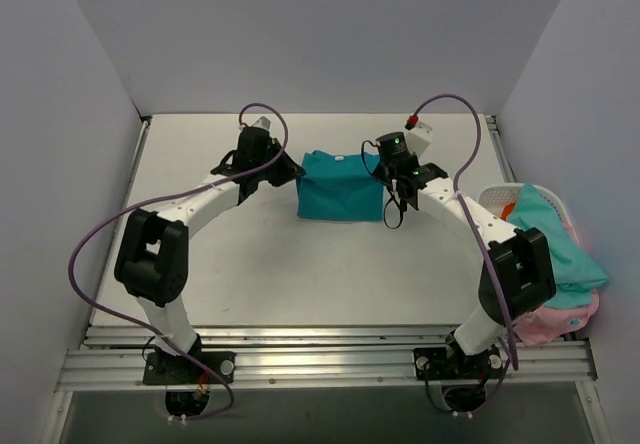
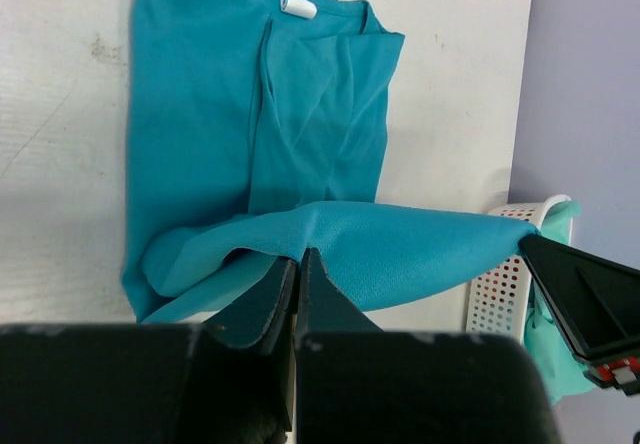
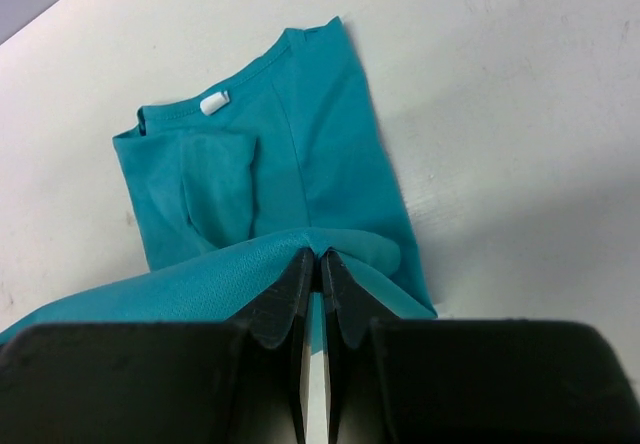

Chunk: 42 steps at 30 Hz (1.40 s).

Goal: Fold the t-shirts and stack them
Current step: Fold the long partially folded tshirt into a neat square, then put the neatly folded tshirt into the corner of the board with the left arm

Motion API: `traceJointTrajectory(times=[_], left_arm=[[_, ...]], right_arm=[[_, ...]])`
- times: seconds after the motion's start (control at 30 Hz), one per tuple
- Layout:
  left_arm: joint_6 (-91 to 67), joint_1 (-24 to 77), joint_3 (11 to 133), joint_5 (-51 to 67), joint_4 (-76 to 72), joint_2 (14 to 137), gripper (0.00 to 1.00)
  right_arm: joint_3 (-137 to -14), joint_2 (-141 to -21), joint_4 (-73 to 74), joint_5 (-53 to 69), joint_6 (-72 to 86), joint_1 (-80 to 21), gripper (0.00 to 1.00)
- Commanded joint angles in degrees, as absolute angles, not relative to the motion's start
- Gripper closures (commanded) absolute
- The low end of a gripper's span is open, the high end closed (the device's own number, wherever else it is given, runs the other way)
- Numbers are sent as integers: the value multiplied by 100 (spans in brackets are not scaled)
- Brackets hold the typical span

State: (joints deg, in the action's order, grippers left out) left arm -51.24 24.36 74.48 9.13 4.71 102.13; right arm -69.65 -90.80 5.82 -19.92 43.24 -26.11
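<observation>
A deep teal t-shirt (image 1: 340, 186) lies partly folded in the middle of the table, collar and white label (image 2: 297, 5) toward the back. My left gripper (image 2: 298, 256) is shut on the teal t-shirt (image 2: 200, 134), pinching its left bottom corner. My right gripper (image 3: 320, 256) is shut on that shirt (image 3: 300, 154) too, at its right bottom corner. The hem hangs stretched between the two grippers, lifted off the table. In the top view the left gripper (image 1: 292, 172) is at the shirt's left edge and the right gripper (image 1: 392, 186) at its right edge. More t-shirts, pale aqua (image 1: 555, 249), pink (image 1: 565, 316) and orange-red (image 1: 508, 209), fill a basket.
A white lattice basket (image 1: 495, 199) stands at the right edge of the table, also seen in the left wrist view as the basket (image 2: 505, 274). Grey walls close in the table at the back and both sides. An aluminium rail (image 1: 320, 359) runs along the near edge.
</observation>
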Motion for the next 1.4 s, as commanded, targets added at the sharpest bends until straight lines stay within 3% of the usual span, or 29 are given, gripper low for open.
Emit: traceJointTrajectory(times=[0.0,0.2,0.3,0.37,0.4,0.43,0.47,0.5,0.53,0.6,0.8,0.97,1.1,1.27,1.37], left_arm=[[-4992,2312,7857,1318,97,10450,97],[-4834,2154,8612,1512,-9,11047,96],[-4659,1934,9559,1687,227,11819,89],[-4378,1794,11103,1959,552,12907,82],[-4351,1619,11797,2151,1084,13372,75],[-4359,1539,12552,2562,1351,14334,45],[-4394,1468,14221,2688,1728,14796,35],[-4447,1320,15004,2794,2340,15236,26],[-4543,1266,15647,2891,2468,15814,6],[-4797,1065,16391,3426,2147,15996,6],[-4880,782,13392,3569,387,13786,6],[-4561,879,12062,2928,958,12570,6],[-5104,1107,10103,2497,-7,11543,6],[-5817,1721,8580,1899,-939,11399,6],[-6002,2056,8761,1627,-775,11794,6]], right_arm=[[-7347,-9421,440,-1794,4131,-2408,100],[-7944,-10255,203,-1653,4061,-2215,100],[-9022,-11326,386,-1600,3912,-1917,100],[-10484,-12472,736,-1539,3824,-1662,100],[-11068,-12915,834,-1373,3780,-1565,90],[-11727,-13764,974,-953,3710,-1356,68],[-13004,-14094,1419,-819,3692,-1275,44],[-13478,-14341,1589,-817,3674,-1231,18],[-13822,-14535,1765,-1078,3778,-1178,11],[-13713,-14293,1908,-1212,3954,-1134,9],[-10456,-11763,388,-2108,4236,-1327,9],[-9406,-10469,273,-2303,4175,-1432,10],[-8624,-9871,123,-2233,4148,-1459,10],[-7570,-9273,-131,-2057,4210,-1477,11],[-6946,-8869,-255,-1934,4289,-1477,11]])
